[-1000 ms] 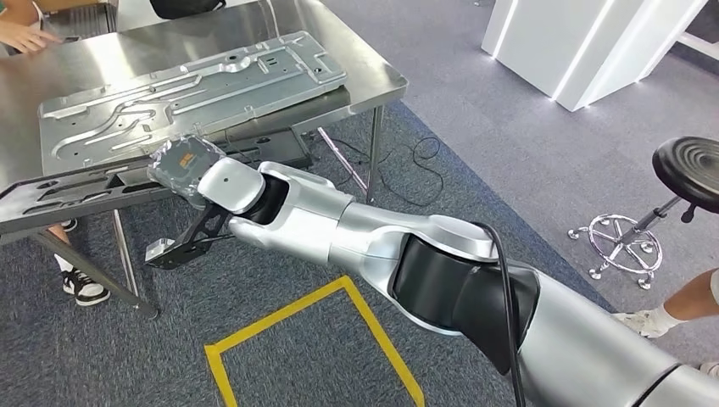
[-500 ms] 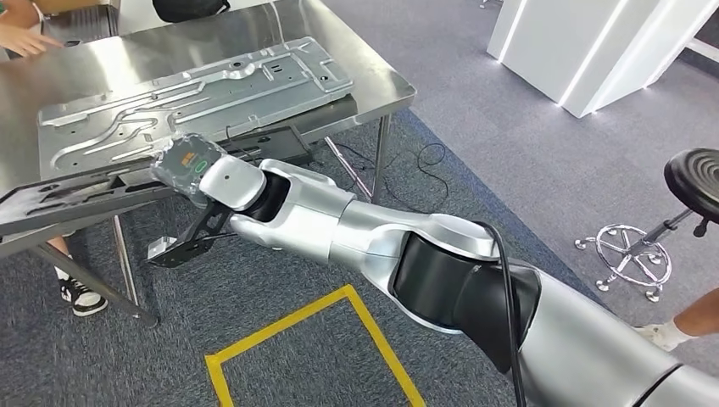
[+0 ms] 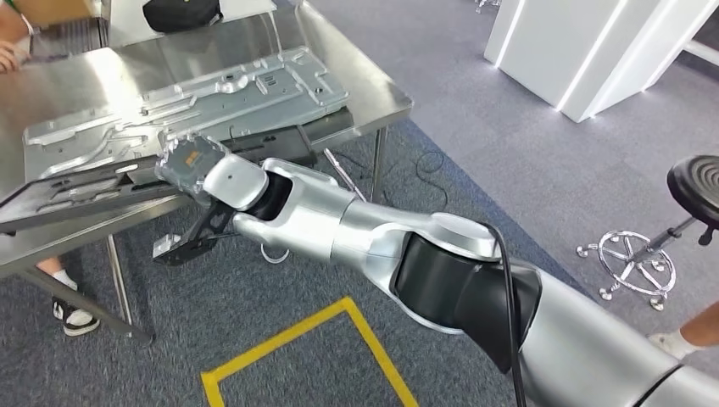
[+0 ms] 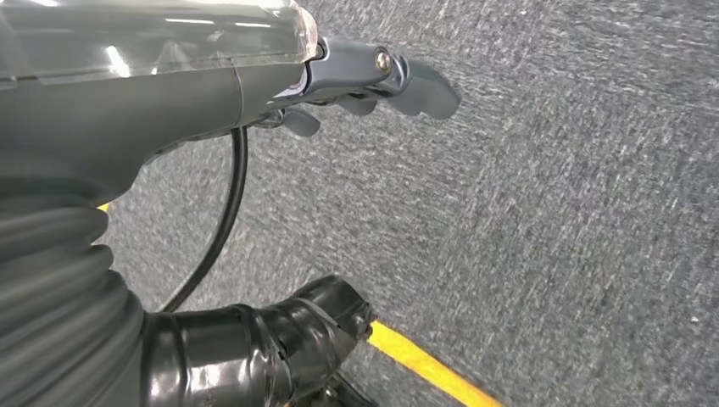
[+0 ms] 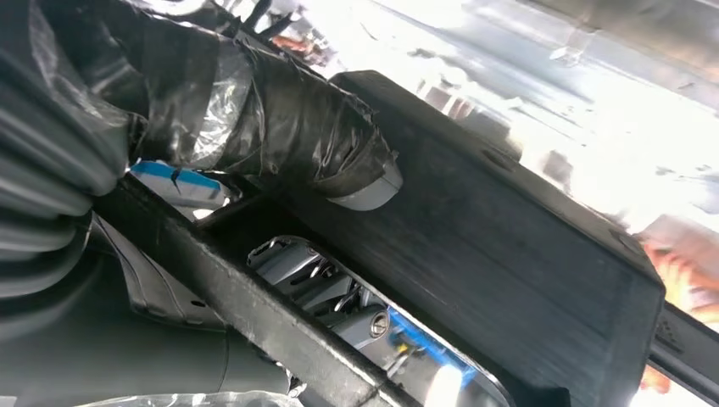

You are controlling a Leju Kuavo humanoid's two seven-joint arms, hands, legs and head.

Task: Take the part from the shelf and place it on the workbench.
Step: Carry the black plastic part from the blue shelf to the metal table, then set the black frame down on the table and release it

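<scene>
My right hand grips the long black part near its middle and holds it level at the front edge of the steel workbench. The part's left end lies over the bench top, beside a large silver stamped plate. In the right wrist view my taped thumb presses on the black part, and my fingers show through an opening beneath it. My left hand hangs above grey carpet, its fingers apart from the thumb, holding nothing.
A person's hand rests at the bench's far left, and a shoe shows under it. A black bag sits at the back. A stool and a white counter stand to the right. Yellow tape marks the floor.
The whole picture has shifted, so the camera moved. Relative to the bench, the black part in my right hand now reaches farther in over the bench top. The grip is unchanged.
</scene>
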